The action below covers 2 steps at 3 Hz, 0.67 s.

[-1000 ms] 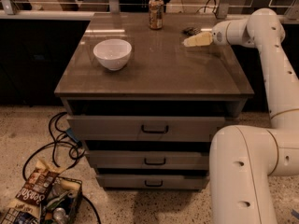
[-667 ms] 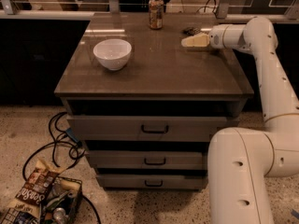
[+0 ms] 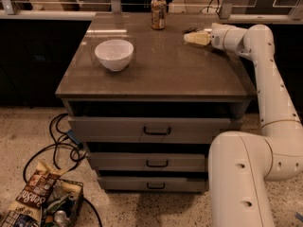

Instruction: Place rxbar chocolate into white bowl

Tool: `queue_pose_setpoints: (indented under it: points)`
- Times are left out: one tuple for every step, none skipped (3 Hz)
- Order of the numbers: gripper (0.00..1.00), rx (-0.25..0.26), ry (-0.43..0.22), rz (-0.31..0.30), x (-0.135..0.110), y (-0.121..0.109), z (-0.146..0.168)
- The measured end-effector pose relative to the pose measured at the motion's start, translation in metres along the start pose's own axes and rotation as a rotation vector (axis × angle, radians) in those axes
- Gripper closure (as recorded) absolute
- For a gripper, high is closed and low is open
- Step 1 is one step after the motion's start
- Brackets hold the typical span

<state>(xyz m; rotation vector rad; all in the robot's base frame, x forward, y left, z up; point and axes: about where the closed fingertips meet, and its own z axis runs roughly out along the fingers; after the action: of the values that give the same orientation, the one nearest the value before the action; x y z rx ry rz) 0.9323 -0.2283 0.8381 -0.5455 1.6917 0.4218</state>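
Observation:
The white bowl [image 3: 114, 54] sits upright on the left part of the grey cabinet top [image 3: 156, 74]. My gripper [image 3: 191, 37] reaches in from the right and hovers low over the back right of the top, far right of the bowl. A small dark flat thing, the rxbar chocolate [image 3: 189, 30], shows just behind the gripper's tip, mostly hidden by it. The gripper does not hold it yet.
A tan drink can [image 3: 158, 13] stands upright at the back edge, left of the gripper. The cabinet has three drawers [image 3: 156, 130]. Cables [image 3: 57, 148] and a basket of snack bags [image 3: 40, 202] lie on the floor at lower left.
My gripper has shifted slightly left and toward the back of the cabinet top. The bowl and the can have not moved.

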Motion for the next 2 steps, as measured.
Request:
queue_pose_setpoints:
  points:
    - [0.47, -0.002, -0.001, 0.0, 0.0011, 0.0022, 0.0044]
    - [0.7, -0.005, 0.001, 0.001, 0.0022, 0.0041, 0.007]
